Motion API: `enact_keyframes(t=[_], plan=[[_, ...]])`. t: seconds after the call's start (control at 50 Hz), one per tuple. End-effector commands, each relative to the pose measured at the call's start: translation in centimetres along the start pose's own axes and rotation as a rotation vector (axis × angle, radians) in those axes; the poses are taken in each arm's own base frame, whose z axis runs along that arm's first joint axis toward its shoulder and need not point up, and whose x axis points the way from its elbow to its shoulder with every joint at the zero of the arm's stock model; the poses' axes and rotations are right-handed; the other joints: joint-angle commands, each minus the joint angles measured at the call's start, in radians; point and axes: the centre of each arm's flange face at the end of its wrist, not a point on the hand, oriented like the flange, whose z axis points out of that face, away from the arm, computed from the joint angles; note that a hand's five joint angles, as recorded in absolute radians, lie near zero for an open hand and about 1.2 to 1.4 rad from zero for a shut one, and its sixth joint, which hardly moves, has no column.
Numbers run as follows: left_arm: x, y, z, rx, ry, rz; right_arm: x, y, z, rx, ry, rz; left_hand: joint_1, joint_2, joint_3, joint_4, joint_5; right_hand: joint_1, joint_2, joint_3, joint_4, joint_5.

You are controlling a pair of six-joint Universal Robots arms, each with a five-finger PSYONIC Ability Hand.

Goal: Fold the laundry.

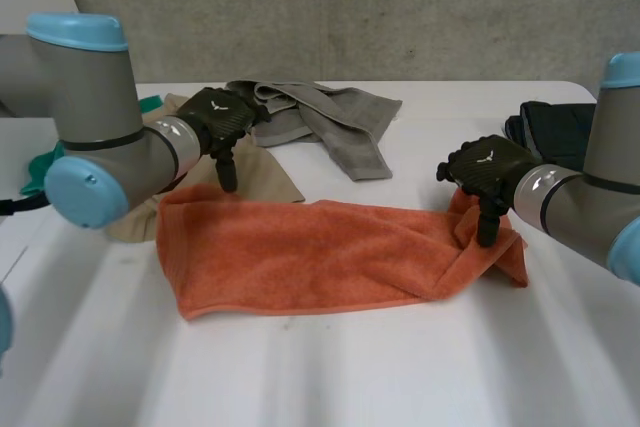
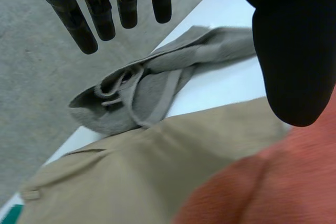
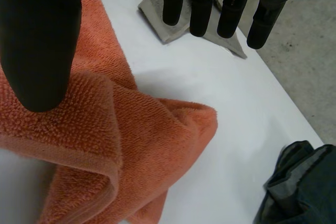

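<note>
Soft, even light fills all 3 views. The white surface (image 1: 330, 377) is bright, without hard glare. The orange towel (image 1: 320, 257) throws only a thin, soft shadow along its near edge. The left hand (image 2: 294, 51) and right hand (image 3: 42, 30) look flat black, with few highlights.

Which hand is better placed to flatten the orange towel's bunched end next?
Probably right: the right hand hangs over the orange terry towel's rumpled end, fingers straight; the left hand is at its flat opposite corner.

Grey arms (image 1: 110, 97), light-blue caps (image 1: 78, 32), black fingers (image 2: 102, 17)
</note>
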Motion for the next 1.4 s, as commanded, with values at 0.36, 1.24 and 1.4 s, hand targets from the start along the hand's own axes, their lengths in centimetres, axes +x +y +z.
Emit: enact_keyframes(t=[0.36, 1.24, 1.4], plan=[[-8.5, 11.9, 8.2, -0.187, -0.237, 0.432, -2.1, 1.6, 1.6, -0.018, -0.010, -0.042, 0.884, 0.887, 0.879, 0.890, 0.865, -0.023, -0.010, 0.000, -0.015, 0.019], [-7.5, 2.5, -5.8, -0.135, -0.316, 0.076, 1.9, -1.4, -2.2, 0.044, 0.101, 0.019, 0.035, 0.039, 0.030, 0.042, 0.016, -0.150, -0.137, -0.127, -0.141, -0.107], [-0.5, 5.7, -11.2, -0.334, -0.016, -0.193, 2.7, -0.4, -4.4, -0.065, 0.068, 0.042, 0.288, 0.291, 0.283, 0.294, 0.269, 0.064, 0.077, 0.087, 0.073, 0.106]])
